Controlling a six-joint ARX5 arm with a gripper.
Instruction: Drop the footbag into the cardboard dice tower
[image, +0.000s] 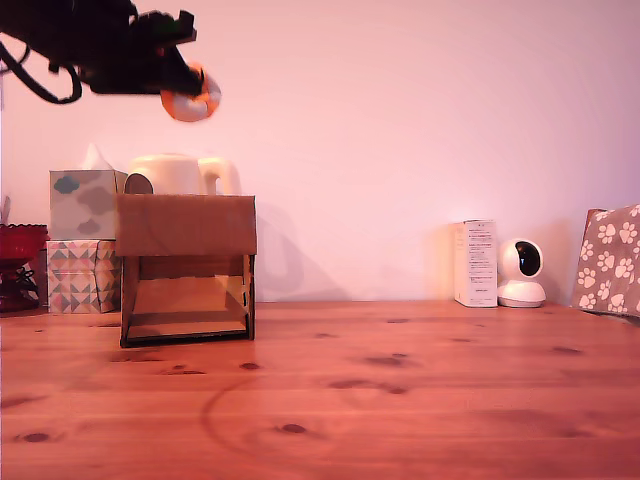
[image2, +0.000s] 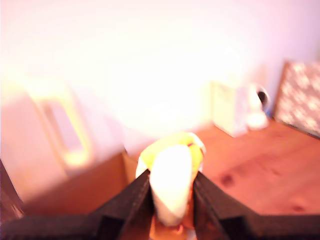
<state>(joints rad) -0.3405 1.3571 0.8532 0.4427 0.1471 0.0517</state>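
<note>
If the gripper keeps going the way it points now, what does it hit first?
The back wall, seemingly. The gripper, holding the footbag, points toward the exterior view's right, above the dice tower; open air ahead, depth unclear.

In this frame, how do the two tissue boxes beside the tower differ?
The upper tissue box is pale grey-green with cloud shapes; the lower tissue box has a multicoloured triangle pattern. The upper one shows a white tissue poking out; the lower one's top is covered. The upper one sits on the lower, which rests on the table. Both stand at the exterior view's left, beside the tower.
</note>
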